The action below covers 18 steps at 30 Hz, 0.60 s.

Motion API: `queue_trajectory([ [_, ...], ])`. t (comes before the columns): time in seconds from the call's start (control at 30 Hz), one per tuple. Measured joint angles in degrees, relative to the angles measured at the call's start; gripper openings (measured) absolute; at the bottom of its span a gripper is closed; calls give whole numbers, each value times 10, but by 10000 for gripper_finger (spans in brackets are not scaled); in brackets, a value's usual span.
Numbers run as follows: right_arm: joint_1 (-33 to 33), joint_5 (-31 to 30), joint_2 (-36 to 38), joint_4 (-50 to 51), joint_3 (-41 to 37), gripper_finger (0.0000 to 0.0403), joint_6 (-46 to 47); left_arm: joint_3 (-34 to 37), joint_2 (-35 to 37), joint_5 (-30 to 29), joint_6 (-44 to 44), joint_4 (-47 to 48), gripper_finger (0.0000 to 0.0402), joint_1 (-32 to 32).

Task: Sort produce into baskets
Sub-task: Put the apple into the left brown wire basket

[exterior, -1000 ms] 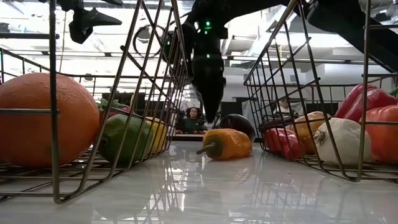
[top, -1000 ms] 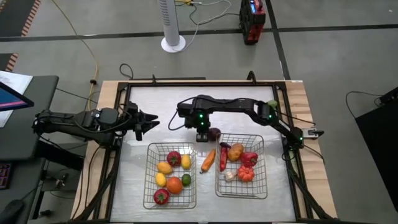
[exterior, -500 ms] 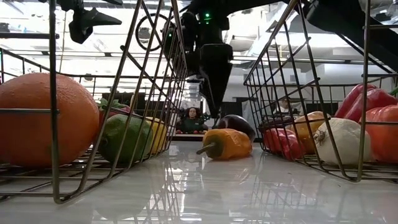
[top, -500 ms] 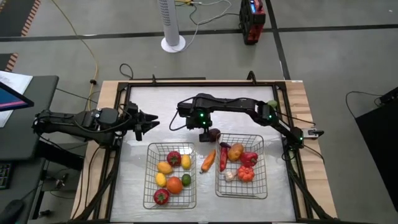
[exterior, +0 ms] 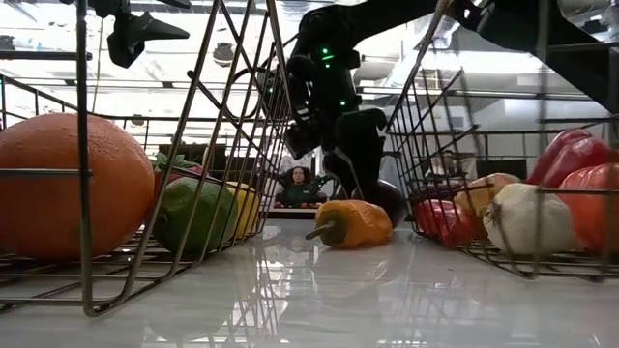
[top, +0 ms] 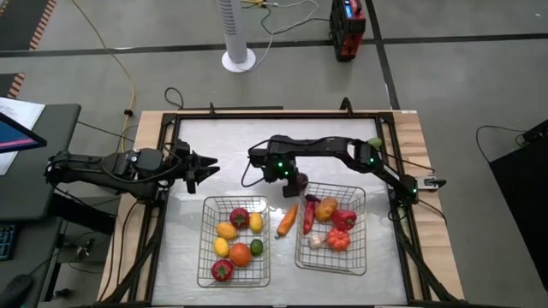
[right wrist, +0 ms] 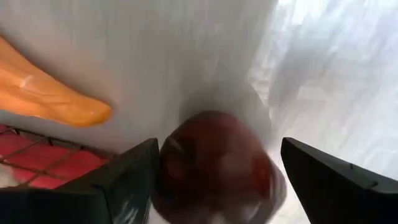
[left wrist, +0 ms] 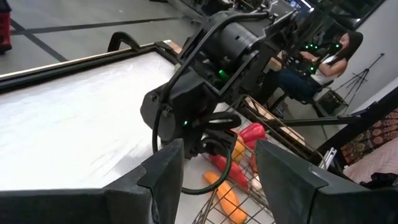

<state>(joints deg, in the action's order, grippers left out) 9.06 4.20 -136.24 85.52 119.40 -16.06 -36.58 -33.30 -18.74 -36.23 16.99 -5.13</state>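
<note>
Since the earlier frames the right gripper [top: 295, 179] has descended from above the dark purple round [top: 300, 181] and shifted toward the right basket [top: 353, 258], whose near edge has moved slightly; the left arm has not changed position. The right gripper now stands with its fingers [right wrist: 115, 186] spread to either side of the dark purple round [right wrist: 217, 168], which rests on the table [top: 223, 145] just outside the far corner of the right basket. Contact between fingers and round cannot be confirmed. The orange pepper [top: 286, 220] lies on the table between the left basket [top: 208, 257] and the right basket. The left gripper [top: 205, 168] hovers open beyond the left basket, well apart from the produce.

The table surface is white and glossy, bordered by a dark frame on a wooden base; in the low view it mirrors the basket wires and the pepper [exterior: 353, 222]. Beyond it lie a grey floor, a white fan column [top: 237, 34], cables, and a seated person [left wrist: 320, 59].
</note>
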Motion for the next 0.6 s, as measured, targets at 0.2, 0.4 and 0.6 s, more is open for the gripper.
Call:
queue_trajectory([
  [0.2,0,-15,1,-11,-22,354,-12,0,0,0,0,0,183,0],
  [0.4,0,-67,0,-20,-31,329,-21,0,0,0,-1,0,183,0],
  [0.6,0,-78,0,-26,-32,277,-36,0,0,-1,-2,0,183,0],
])
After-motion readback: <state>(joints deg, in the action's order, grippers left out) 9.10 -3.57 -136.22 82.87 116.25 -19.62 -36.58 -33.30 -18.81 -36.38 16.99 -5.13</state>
